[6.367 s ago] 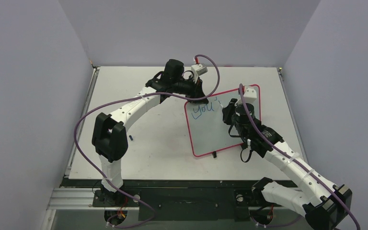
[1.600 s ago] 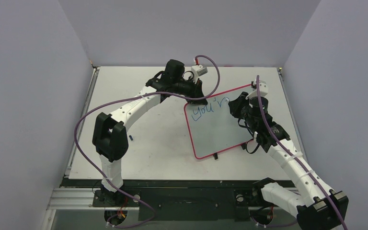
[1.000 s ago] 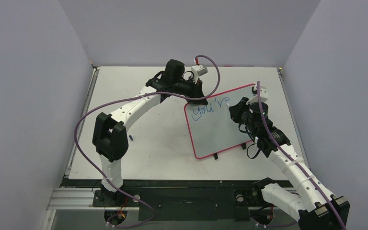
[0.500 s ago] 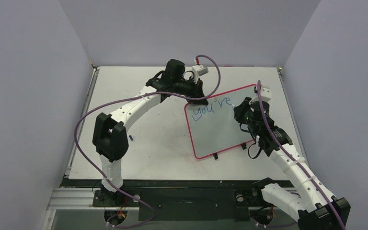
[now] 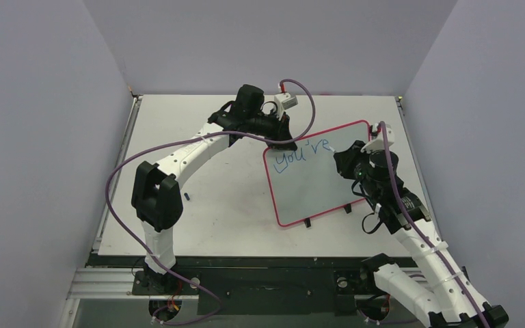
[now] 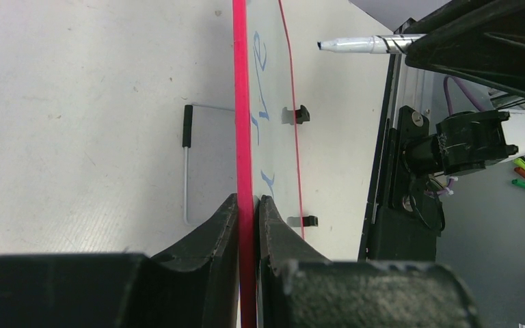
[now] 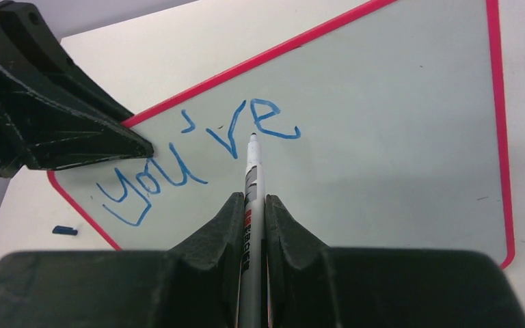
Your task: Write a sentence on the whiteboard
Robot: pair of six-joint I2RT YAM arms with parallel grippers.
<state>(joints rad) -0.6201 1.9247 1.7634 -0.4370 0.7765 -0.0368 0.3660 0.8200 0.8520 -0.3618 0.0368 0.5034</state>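
1. Right tool (image 7: pixel 253 199): clamped on the marker (image 7: pixel 252 164). The left wrist view shows the tip off the board face, near the final letter.
2. Left tool (image 6: pixel 247 202): pinched on the frame of the whiteboard (image 5: pixel 314 195) near its 11 o'clock corner, propping it tilted on the worktop (image 5: pixel 205 171).
3. The sentence (image 7: pixel 178 171): one slanted blue line, "you're", along the board's 12 o'clock edge.
4. Change: some seconds back I logged only "you" with an apostrophe. "re" has been added since, and the right tool has drifted toward 3 o'clock.
5. Reading: first word complete, I judge. The rest of the sentence is outstanding, and the board is blank toward 6 o'clock.
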